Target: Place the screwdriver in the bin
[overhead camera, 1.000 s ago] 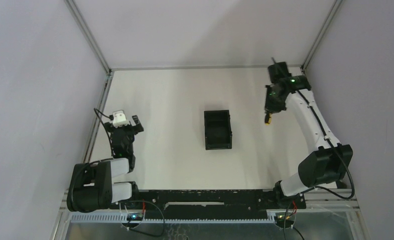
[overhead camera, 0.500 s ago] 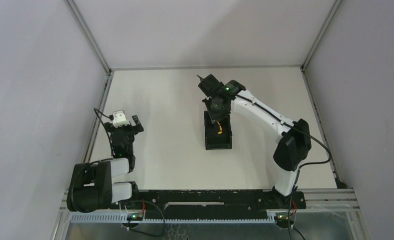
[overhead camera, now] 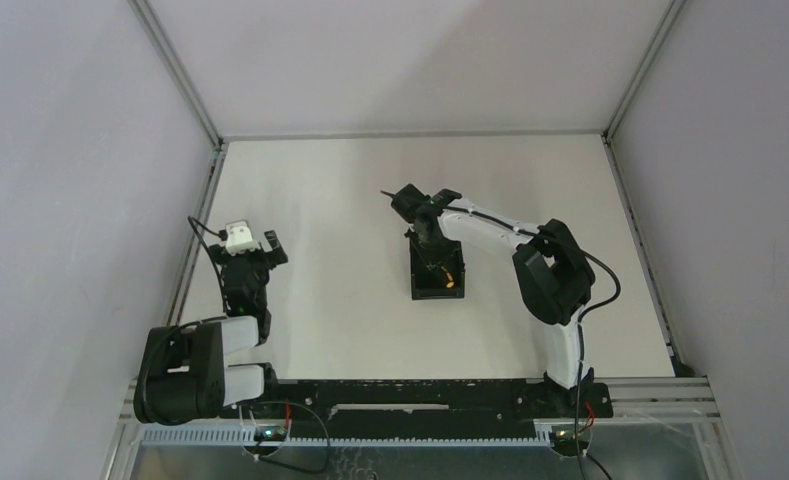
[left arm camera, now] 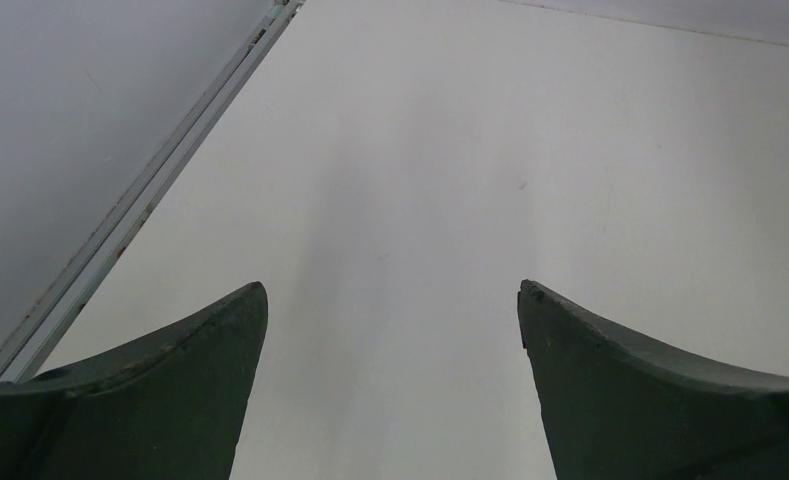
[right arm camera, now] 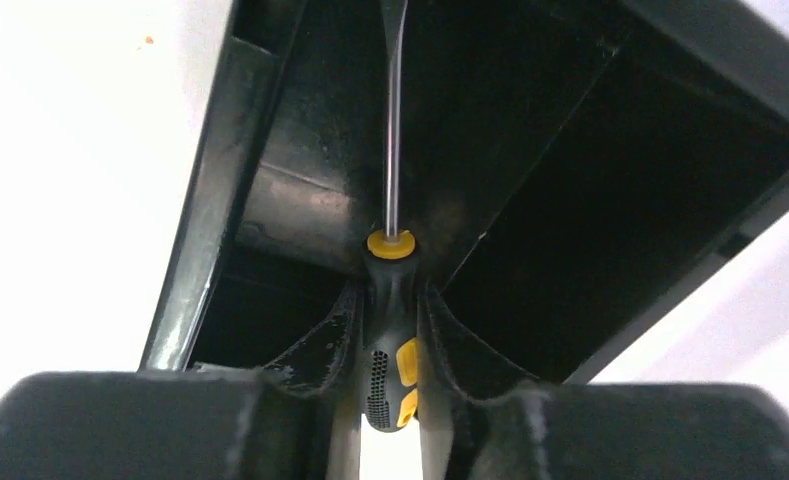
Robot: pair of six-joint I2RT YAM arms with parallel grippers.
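Observation:
The black bin (overhead camera: 437, 295) sits at the table's middle. My right gripper (overhead camera: 426, 236) reaches down into its far end. In the right wrist view the right gripper (right arm camera: 390, 292) is shut on the screwdriver (right arm camera: 387, 345), both fingers pressed on the black handle with yellow accents. The thin metal shaft points ahead along the inside of the bin (right arm camera: 205, 210). A yellow bit of the screwdriver (overhead camera: 449, 283) shows inside the bin from above. My left gripper (overhead camera: 246, 255) rests at the left, open and empty, and the left wrist view shows it (left arm camera: 392, 290) over bare table.
A metal rail (left arm camera: 140, 205) runs along the table's left edge close to the left gripper. Grey walls enclose the table on the left, back and right. The right arm's links (overhead camera: 550, 265) arch over the table to the right of the bin.
My right arm swung from the far right corner to the bin with the screwdriver, then lowered it into the bin. The left arm has not moved.

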